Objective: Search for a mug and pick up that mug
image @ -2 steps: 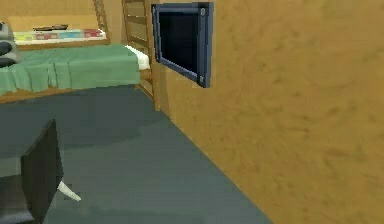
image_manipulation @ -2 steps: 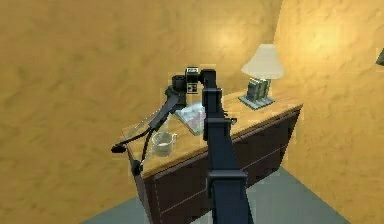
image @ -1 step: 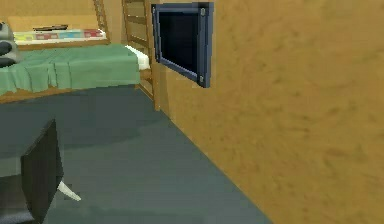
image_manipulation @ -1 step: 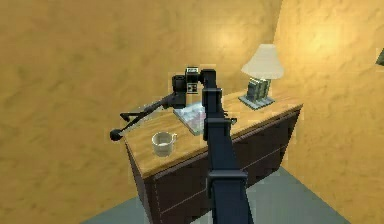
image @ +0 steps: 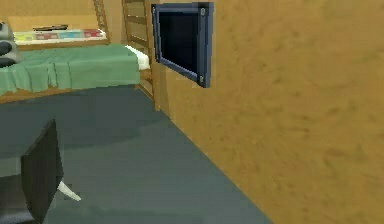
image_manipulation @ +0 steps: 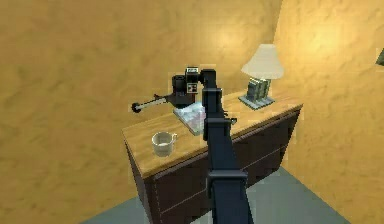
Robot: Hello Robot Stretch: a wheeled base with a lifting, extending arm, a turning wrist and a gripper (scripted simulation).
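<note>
Claw (image_manipulation: 145,101) sticks out at the far end of the arm (image_manipulation: 222,170), up by the wall and left of the lamp (image_manipulation: 262,62). I cannot tell if its fingers are spread or pressed together, and I cannot tell if it has anything in it, since things lie on the worktop (image_manipulation: 270,112) close by. The mug (image_manipulation: 163,140) stands upright on that worktop, well left of the lamp and nearer the front edge than the lamp is. A flat white thing (image_manipulation: 188,117) lies between the mug and the lamp, beside the arm.

I think the looking is done and the job now is the grab. The claw seems to be farther back toward the wall than the mug, so the arm likely needs to pull in a bit and come down. Go slow. Put one finger on each side of the mug, not on top of its rim. Stay off the white thing and the lamp, so nothing gets knocked. The mug sits near the worktop's edge, so a push from the side could tip it off. Get a good hold, then lift straight up
</note>
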